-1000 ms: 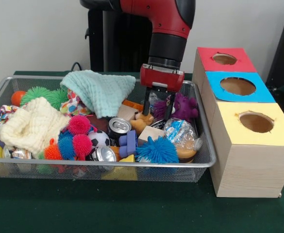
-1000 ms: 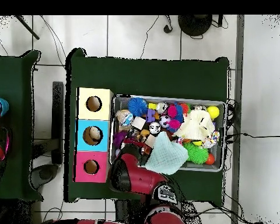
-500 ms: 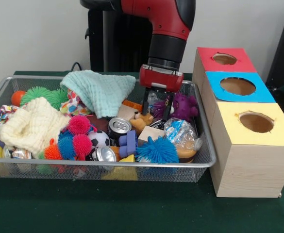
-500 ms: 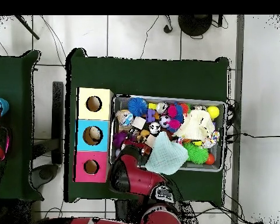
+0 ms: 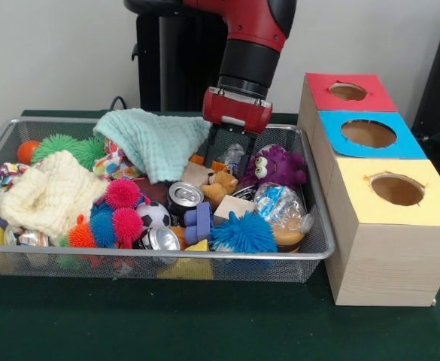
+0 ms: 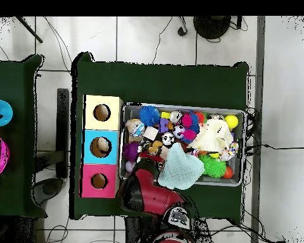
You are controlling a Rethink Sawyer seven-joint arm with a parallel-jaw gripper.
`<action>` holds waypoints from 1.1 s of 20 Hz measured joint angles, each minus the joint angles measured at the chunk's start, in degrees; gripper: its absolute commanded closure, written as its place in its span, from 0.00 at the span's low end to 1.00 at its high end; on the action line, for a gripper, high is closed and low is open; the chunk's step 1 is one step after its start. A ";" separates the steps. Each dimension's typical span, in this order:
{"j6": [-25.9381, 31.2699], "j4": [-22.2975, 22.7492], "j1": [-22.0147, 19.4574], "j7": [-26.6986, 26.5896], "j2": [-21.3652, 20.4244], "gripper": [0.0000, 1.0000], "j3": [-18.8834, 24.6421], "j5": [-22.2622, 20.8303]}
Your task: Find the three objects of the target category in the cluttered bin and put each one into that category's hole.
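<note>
My tool (image 5: 228, 154) hangs over the far side of the wire bin (image 5: 321, 244), its two dark fingers (image 5: 213, 145) spread apart and holding nothing. The tips point down at the clutter just left of the purple plush monster (image 5: 277, 167), which sits at about three o'clock from my tool against the bin's right wall. At roughly six o'clock from the tool lies a small brown plush animal (image 5: 221, 186), and beyond it, nearer the camera, a plain wooden block (image 5: 234, 207) and a blue spiky ball (image 5: 243, 232). A crumpled clear plastic bottle (image 5: 280, 207) rests just right of the block.

At nine o'clock from the tool a mint green cloth (image 5: 156, 141) is draped over other toys. A cream knitted cloth (image 5: 49, 195) lies at the bin's left end, with green spiky balls (image 5: 71, 147) behind it. Two drink cans show near the front middle: one upright-looking can (image 5: 184, 197) and a second can (image 5: 159, 240) against the front wall, with pink spiky balls (image 5: 123, 209) and a small soccer ball (image 5: 153, 215) beside them.

To the right of the bin on the green bench (image 5: 204, 323) stands the wooden sorting box (image 5: 389, 263), with a red hole panel (image 5: 349, 92) farthest, a blue hole panel (image 5: 369, 134) in the middle and a yellow hole panel (image 5: 397, 189) nearest. Seen from overhead, my arm (image 6: 145, 193) covers the bin's lower left corner.
</note>
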 measured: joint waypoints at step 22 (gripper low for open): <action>-0.43 -2.20 -5.62 0.00 3.68 0.00 0.20 -3.07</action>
